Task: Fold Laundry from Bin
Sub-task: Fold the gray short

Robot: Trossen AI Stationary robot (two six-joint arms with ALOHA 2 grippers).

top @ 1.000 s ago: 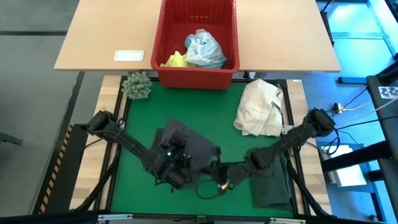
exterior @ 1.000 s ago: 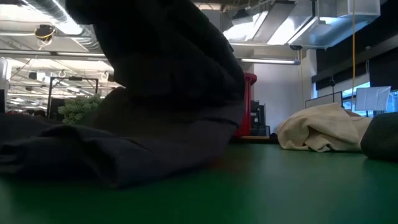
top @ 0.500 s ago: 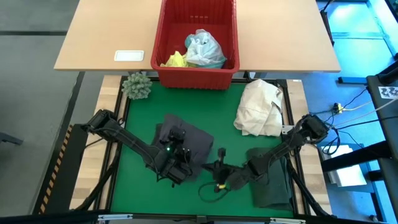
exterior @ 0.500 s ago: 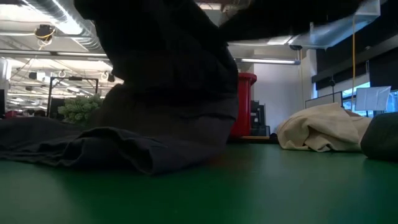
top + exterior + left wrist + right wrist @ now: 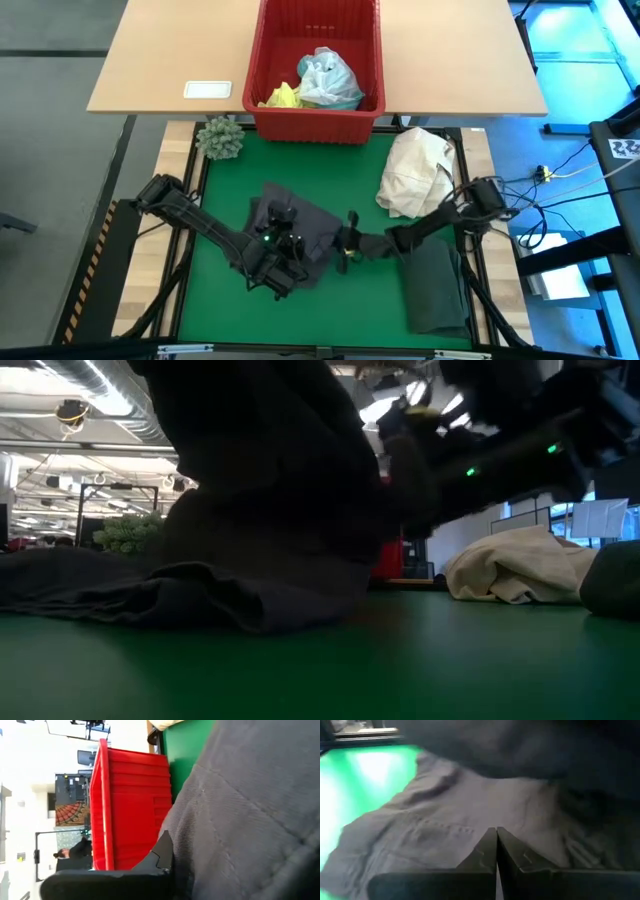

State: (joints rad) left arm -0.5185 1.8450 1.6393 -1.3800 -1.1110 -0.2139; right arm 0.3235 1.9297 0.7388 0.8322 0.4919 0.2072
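Note:
A grey garment (image 5: 310,232) of the laundry lies bunched on the green mat (image 5: 370,160), one part lifted. My left gripper (image 5: 286,225) is shut on it and points toward the red bin (image 5: 270,120). The bin stands at the far edge and holds yellow (image 5: 283,96) and turquoise (image 5: 328,78) laundry. My right gripper (image 5: 340,247) is shut at the grey garment's right edge, its fingertips (image 5: 490,842) close over the cloth (image 5: 445,825). A folded dark green garment (image 5: 436,290) lies flat at the near right. My left gripper is shut on the grey garment; the cloth (image 5: 240,820) lies against its finger (image 5: 162,857), and the gripper itself hides which part it has. The garment rises in a heap (image 5: 270,480) below the gripper, with its lower folds (image 5: 150,595) on the mat. Whether my right gripper's shut fingertips touch the grey cloth, I cannot tell.
A cream-white cloth bundle (image 5: 418,175) lies at the mat's far right. A green spiky ball (image 5: 220,138) sits at the far left corner. A white card (image 5: 208,90) lies on the wooden table (image 5: 170,50) beside the bin.
My right gripper has swung from near the mat's front edge toward the far edge and down, ending at the grey garment's right side; in the low view its arm now shows at the upper right. The grey garment stays held up by my left gripper.

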